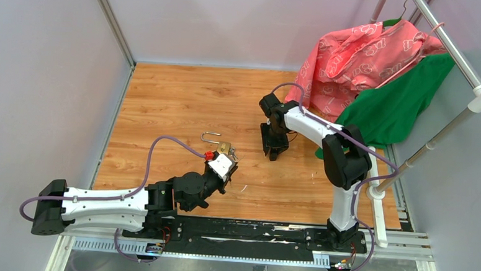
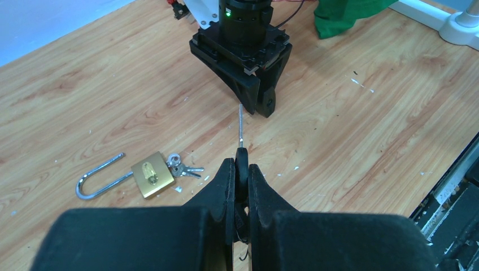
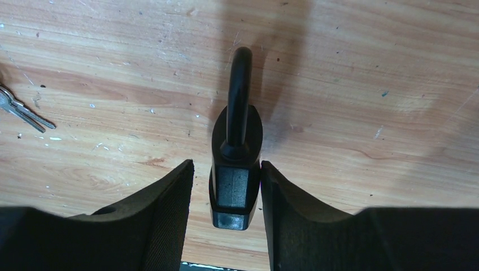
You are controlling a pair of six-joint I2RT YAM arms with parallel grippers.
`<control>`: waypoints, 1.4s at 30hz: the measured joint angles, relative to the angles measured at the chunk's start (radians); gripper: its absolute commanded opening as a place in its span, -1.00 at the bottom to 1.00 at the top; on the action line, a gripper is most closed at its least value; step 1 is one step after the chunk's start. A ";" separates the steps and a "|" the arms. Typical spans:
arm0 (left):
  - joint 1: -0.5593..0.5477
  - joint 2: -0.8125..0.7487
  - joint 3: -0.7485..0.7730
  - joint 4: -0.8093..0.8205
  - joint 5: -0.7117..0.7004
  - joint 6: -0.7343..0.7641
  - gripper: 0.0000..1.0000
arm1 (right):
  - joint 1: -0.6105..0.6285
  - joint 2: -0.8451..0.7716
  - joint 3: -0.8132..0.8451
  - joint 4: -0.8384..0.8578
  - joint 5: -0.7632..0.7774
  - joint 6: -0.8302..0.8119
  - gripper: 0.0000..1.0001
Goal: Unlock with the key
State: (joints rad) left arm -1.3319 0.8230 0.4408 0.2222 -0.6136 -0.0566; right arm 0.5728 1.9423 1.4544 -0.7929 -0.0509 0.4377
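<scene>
My left gripper (image 2: 242,164) is shut on the black head of a key (image 2: 242,169). Its thin silver blade (image 2: 241,127) points forward at my right gripper (image 2: 257,101), which hangs fingers-down over the wooden table. In the right wrist view a black padlock (image 3: 235,186) lies on the wood between the fingers of the right gripper (image 3: 226,164), its shackle (image 3: 239,90) pointing away. The right-hand finger (image 3: 282,203) is against the lock's side; a gap remains between the lock and the left-hand finger (image 3: 169,209). The jaws stand open around it.
A brass padlock (image 2: 152,174) with its shackle swung open lies left of the left gripper, with a small bunch of silver keys (image 2: 181,167) beside it. Pink and green garments (image 1: 378,74) hang from a rack (image 1: 471,79) at the back right. White walls enclose the table.
</scene>
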 measured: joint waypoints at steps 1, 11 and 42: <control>0.000 0.000 0.000 0.000 0.000 0.000 -1.00 | 0.000 0.000 -0.001 0.001 0.006 0.000 0.02; 0.000 0.008 0.000 0.000 0.000 0.001 -1.00 | -0.014 0.038 -0.001 0.020 0.027 0.004 -0.07; 0.000 0.050 0.101 -0.045 -0.004 0.076 -1.00 | -0.019 -0.226 0.177 -0.174 -0.110 0.520 -1.00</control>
State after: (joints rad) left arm -1.3319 0.8734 0.5419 0.1772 -0.6178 0.0193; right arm 0.5537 1.7164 1.6318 -0.9668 -0.1612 0.9577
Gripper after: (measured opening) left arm 0.072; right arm 0.341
